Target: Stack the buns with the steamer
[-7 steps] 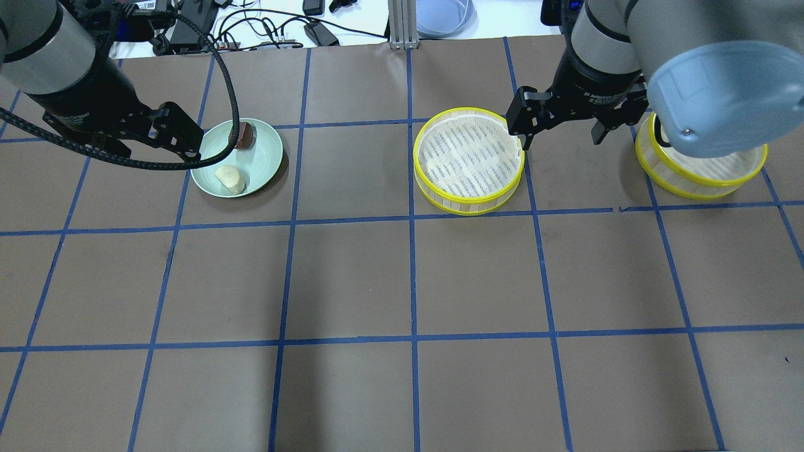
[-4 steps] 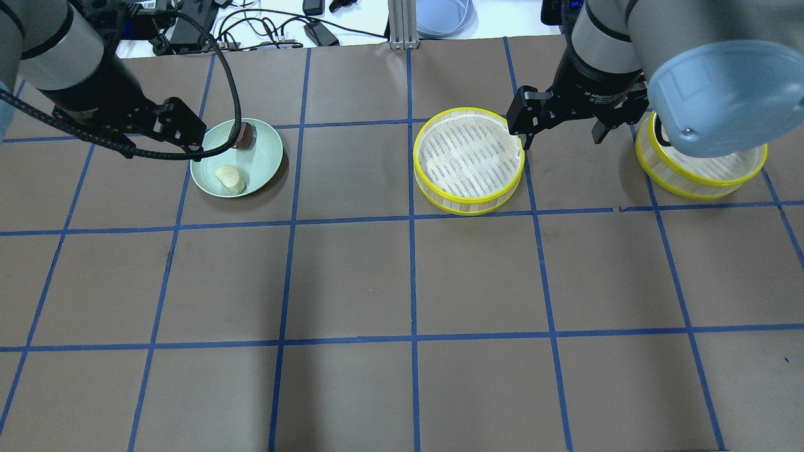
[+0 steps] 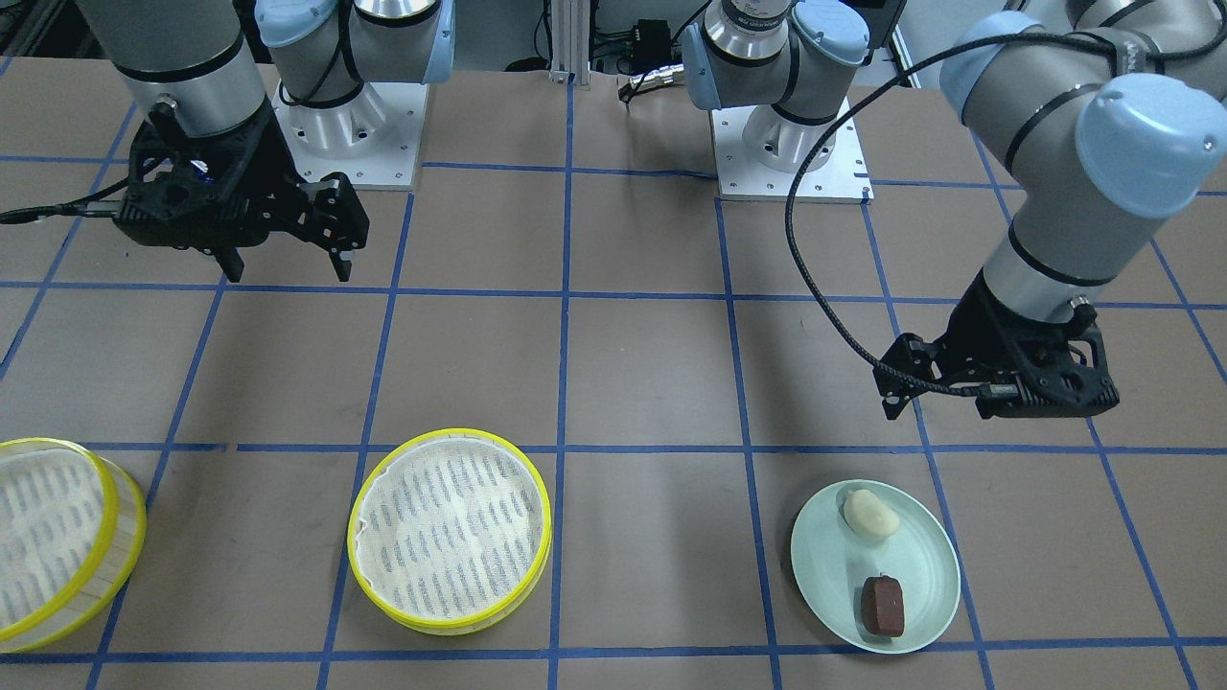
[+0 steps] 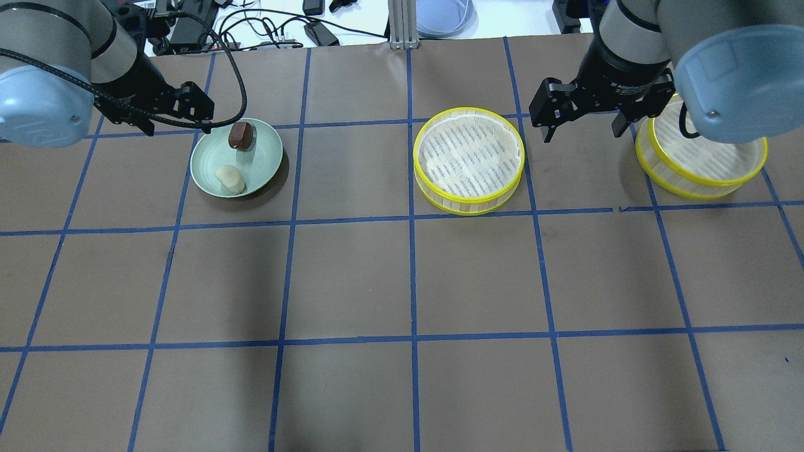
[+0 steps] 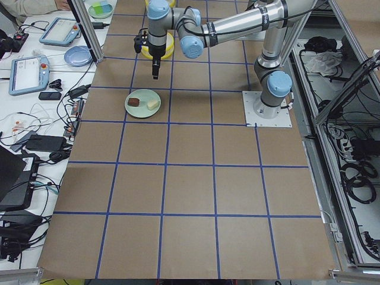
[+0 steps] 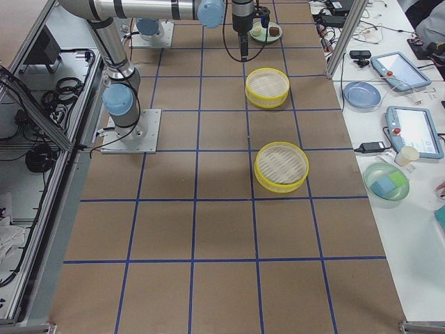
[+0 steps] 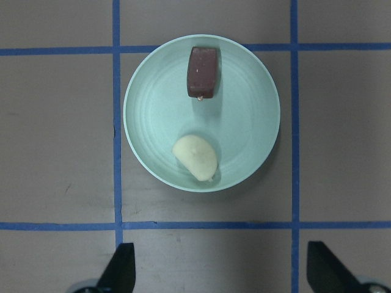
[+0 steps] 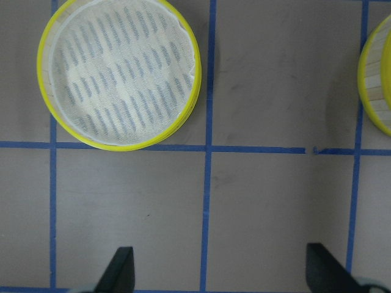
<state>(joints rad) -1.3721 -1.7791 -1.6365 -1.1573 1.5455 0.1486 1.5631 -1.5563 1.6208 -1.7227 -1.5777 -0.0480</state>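
Note:
A cream-white bun [image 4: 230, 179] and a dark reddish-brown bun [image 4: 240, 134] lie apart on a pale green plate [image 4: 265, 154] at the table's left. They also show in the left wrist view: the white bun [image 7: 195, 157], the brown bun [image 7: 203, 72] and the plate [image 7: 244, 116]. My left gripper [image 4: 179, 129] is open and empty, above the plate's left rim. An empty yellow-rimmed steamer [image 4: 468, 160] stands mid-table and a second steamer [image 4: 703, 166] at the right. My right gripper [image 4: 584, 135] is open and empty, above the table between them.
Both robot bases [image 3: 345, 115] [image 3: 786, 144] stand on the near side of the table. Cables and devices [image 4: 264, 25] lie past the far edge. A black cable [image 4: 232, 75] loops from my left wrist over the plate's far side.
My left gripper has come lower and closer to the plate, and both buns now show fully. My right gripper has shifted right, away from the middle steamer's rim. Both stayed open.

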